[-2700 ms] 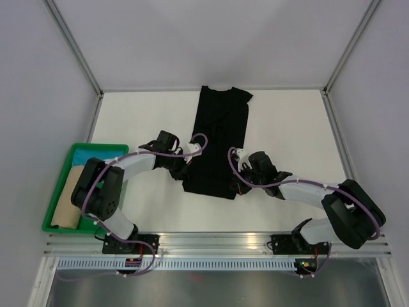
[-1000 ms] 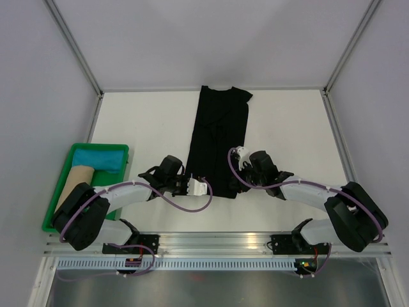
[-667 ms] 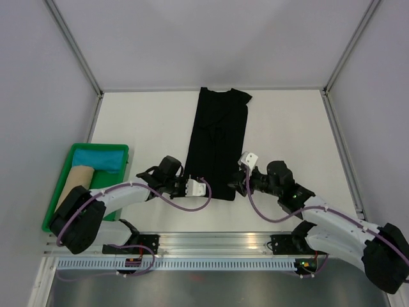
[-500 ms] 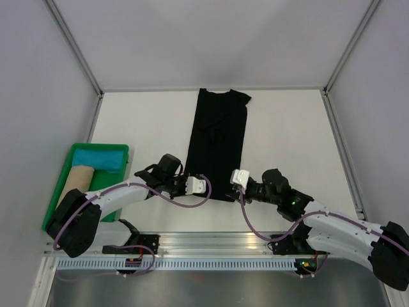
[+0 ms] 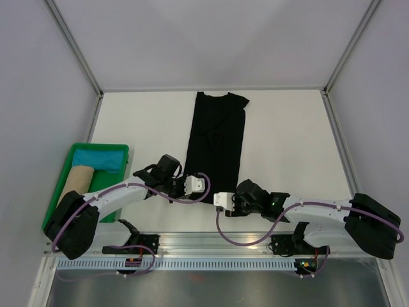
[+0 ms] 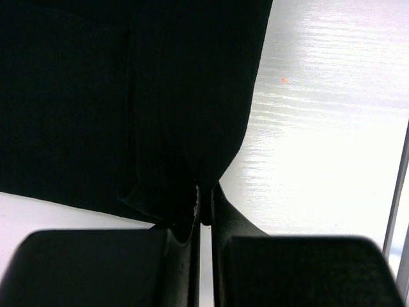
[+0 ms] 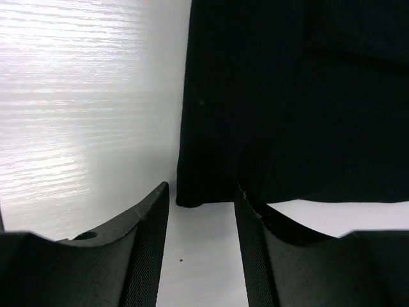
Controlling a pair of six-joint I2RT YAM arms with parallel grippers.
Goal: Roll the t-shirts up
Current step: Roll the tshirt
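**A:** The left end effector (image 6: 203, 195), how do its jaws stand?

**B:** Pressed together, pinching a fold of black cloth between the tips. It has a near corner of the t-shirt (image 6: 96, 89). White tabletop (image 6: 332, 128) shows bare on both sides of the pinch.

**A:** And the right end effector (image 7: 201, 224)?

**B:** Its jaws are spread. The other near corner of the hem lies just ahead of the tips, reaching into the gap between them. The right-hand finger (image 7: 255, 249) overlaps the cloth in its wrist view. I cannot tell whether it is touching.

**A:** So only one of them has a grip?

**B:** Yes, only the left. Nothing is clamped on the right.

**A:** Where does the shirt go from there?

**B:** It runs away from both end effectors toward the far wall as a long narrow strip, lying flat. The left wrist view shows a lengthwise layered edge in the cloth just beyond the pinch. At the far end a short sleeve sticks out to the right.

**A:** How do the two end effectors sit relative to each other?

**B:** They are near one another at the shirt's near end, both low over the tabletop. The arms reach in from opposite sides.

**A:** Anything farther out?

**B:** Well off to the left of the left end effector, beside that arm, sits a green tray (image 5: 99, 146). It holds a teal cloth (image 5: 99, 160) and a tan roll (image 5: 73, 185).
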